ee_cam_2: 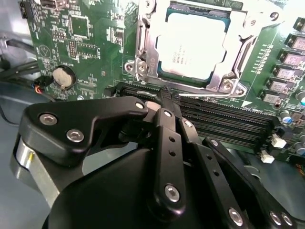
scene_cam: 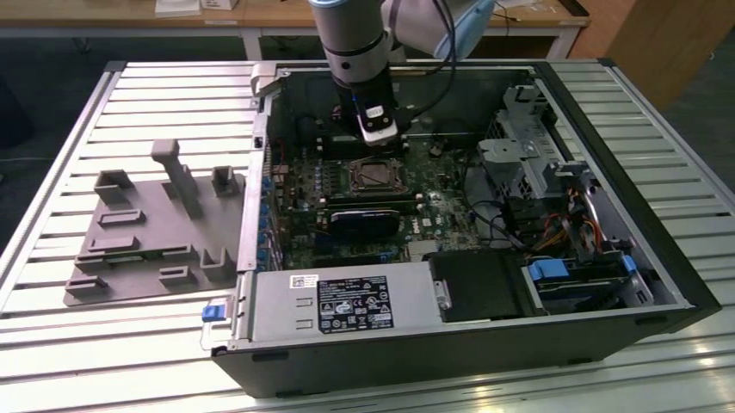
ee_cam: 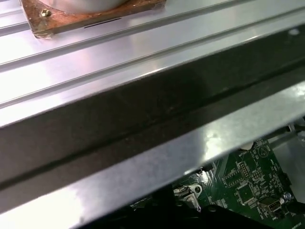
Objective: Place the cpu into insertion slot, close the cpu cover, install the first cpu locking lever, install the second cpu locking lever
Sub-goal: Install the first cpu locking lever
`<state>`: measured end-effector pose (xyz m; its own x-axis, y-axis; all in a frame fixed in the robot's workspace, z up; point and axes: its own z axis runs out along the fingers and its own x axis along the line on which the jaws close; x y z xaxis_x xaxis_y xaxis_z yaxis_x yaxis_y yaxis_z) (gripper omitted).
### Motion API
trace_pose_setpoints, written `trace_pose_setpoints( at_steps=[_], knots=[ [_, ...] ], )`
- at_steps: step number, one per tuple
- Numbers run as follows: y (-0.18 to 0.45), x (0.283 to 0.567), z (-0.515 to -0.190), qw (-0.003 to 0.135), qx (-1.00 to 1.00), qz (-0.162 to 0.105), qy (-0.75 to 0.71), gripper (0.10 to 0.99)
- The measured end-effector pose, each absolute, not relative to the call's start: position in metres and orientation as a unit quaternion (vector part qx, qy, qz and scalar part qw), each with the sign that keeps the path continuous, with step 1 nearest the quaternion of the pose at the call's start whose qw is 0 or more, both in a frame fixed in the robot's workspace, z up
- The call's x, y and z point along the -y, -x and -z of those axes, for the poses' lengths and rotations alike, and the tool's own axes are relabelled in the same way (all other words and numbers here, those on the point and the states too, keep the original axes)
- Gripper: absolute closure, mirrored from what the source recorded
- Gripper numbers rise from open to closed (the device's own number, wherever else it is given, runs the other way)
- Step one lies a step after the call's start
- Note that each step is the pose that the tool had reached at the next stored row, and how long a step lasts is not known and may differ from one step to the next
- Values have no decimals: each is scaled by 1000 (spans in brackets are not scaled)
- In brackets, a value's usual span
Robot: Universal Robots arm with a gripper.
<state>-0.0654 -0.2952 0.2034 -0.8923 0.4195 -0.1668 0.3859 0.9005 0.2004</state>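
The cpu, a pale square chip, lies flat in the insertion slot on the green motherboard. The silvery cpu cover lies down around it, with the chip showing through its window. Thin metal lever rods run along the cover's sides; whether they are latched I cannot tell. In the second wrist view my gripper hovers over the black memory slots right beside the socket, its black fingers drawn together at the tips with nothing between them. In the exterior view the gripper hangs just behind the socket.
The open computer case lies on a slatted metal table. A grey fixture plate sits at the exterior view's left. Power supply, drive cage and cables crowd the case. The first wrist view shows the case wall.
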Motion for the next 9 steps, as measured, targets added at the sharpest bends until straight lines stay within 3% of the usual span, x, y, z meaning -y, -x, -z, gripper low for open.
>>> trace_pose_setpoints(
  at_steps=[9],
  knots=[
    [65,292,-203,104,-967,-80,-219,984]
  ],
)
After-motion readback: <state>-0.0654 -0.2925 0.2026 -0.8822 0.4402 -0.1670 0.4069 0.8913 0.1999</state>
